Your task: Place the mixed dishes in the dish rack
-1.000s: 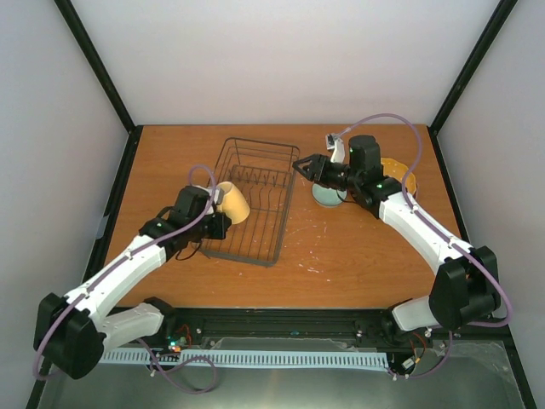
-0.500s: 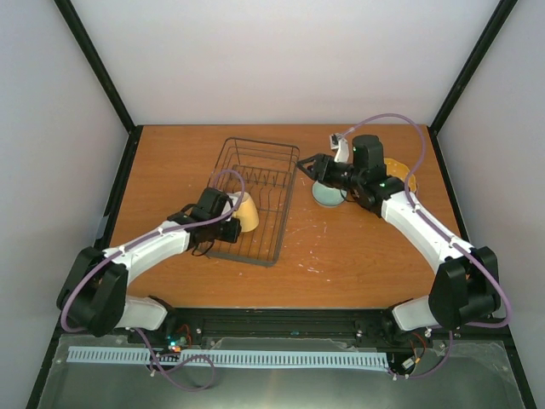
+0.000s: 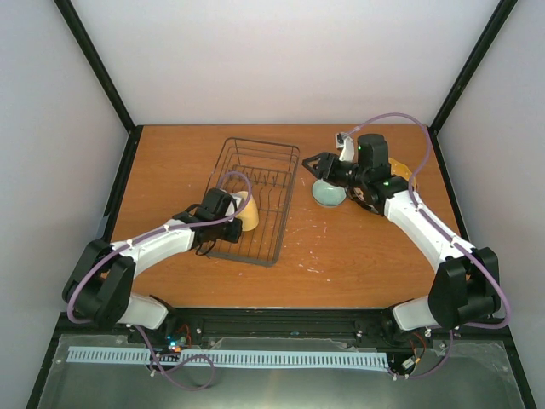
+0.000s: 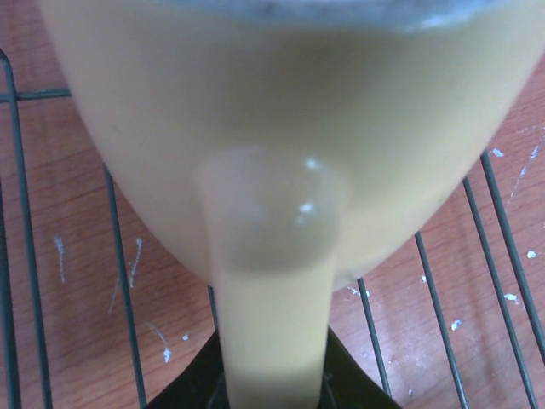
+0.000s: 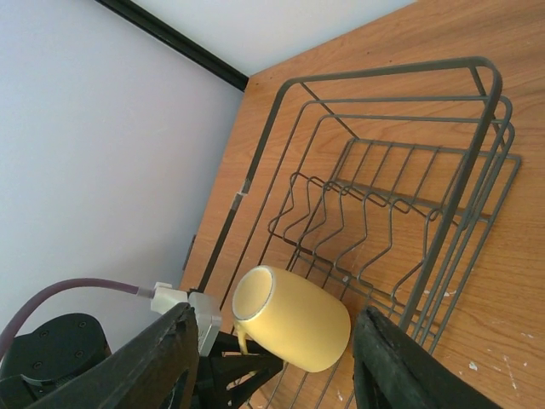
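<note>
1. Plain white walls close the cell on three sides, with black frame posts (image 3: 94, 64) slanting up at the corners.
2. Underneath is an orange-brown wooden table (image 3: 170, 162), marked with white specks (image 3: 319, 247) toward its middle.
3. On it, left of centre, sits the dish rack (image 3: 255, 200), a dark wire basket with a row of bent plate tines across its floor.
4. The left gripper (image 3: 223, 210) is closed on the handle of the yellow mug (image 3: 245, 211). The mug lies on its side in the rack, with floor wires close beneath it. Whether it already rests on them cannot be told.
5. The right gripper (image 3: 313, 164) hangs with its fingers half open over the far rim of the mint-green bowl (image 3: 329, 196), which stands on the table just right of the rack. Contact with the bowl cannot be made out.
6. A sliver of orange plate (image 3: 406, 179) shows behind the right arm; no other plates can be seen.
7. The step in hand looks like setting the mug down, the first item loaded.
8. The next move calls for settling the mug on the wires, releasing the handle, and backing out without snagging the rack's side. The bowl seems the right arm's likely pick.
</note>
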